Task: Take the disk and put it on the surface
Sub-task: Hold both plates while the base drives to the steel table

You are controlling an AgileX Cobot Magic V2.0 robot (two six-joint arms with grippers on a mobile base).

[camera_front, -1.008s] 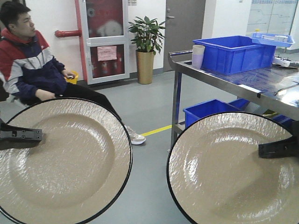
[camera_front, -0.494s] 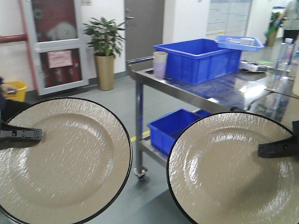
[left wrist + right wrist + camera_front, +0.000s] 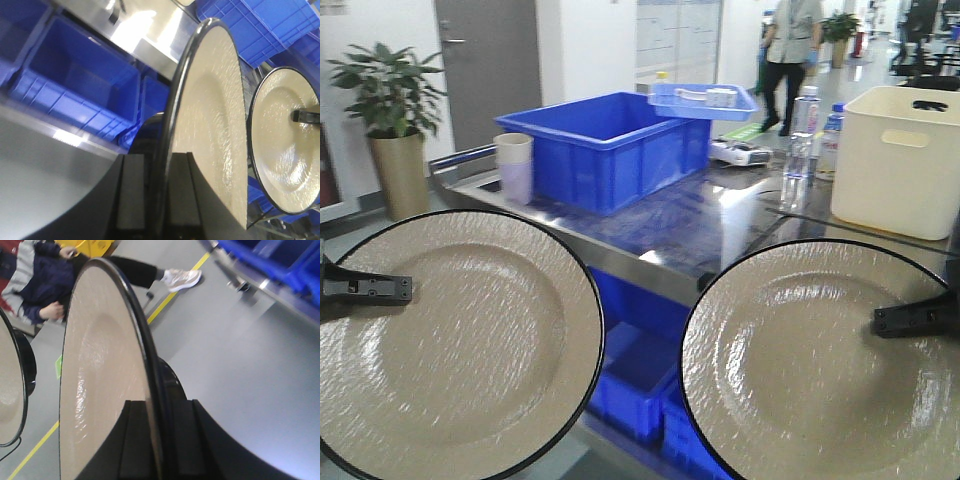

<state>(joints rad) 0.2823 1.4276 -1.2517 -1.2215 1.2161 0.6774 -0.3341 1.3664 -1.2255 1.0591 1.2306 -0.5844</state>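
High above the surface (image 3: pixel 720 215), left end effector (image 3: pixel 400 288) pinches left disk (image 3: pixel 470 350), right end effector (image 3: pixel 885 322) right disk (image 3: pixel 800 370).

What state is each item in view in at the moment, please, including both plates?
Left plate, held in the air, rim clamped in the left gripper's jaws.
Right plate, held in the air, rim clamped in the right gripper's jaws.
Steel tabletop, neither plate on it yet.
Blue crate, upright on the tabletop, open-topped.
Blue tray, resting on the crate's rim.
Cups, stacked upright.
Water bottles, standing upright.
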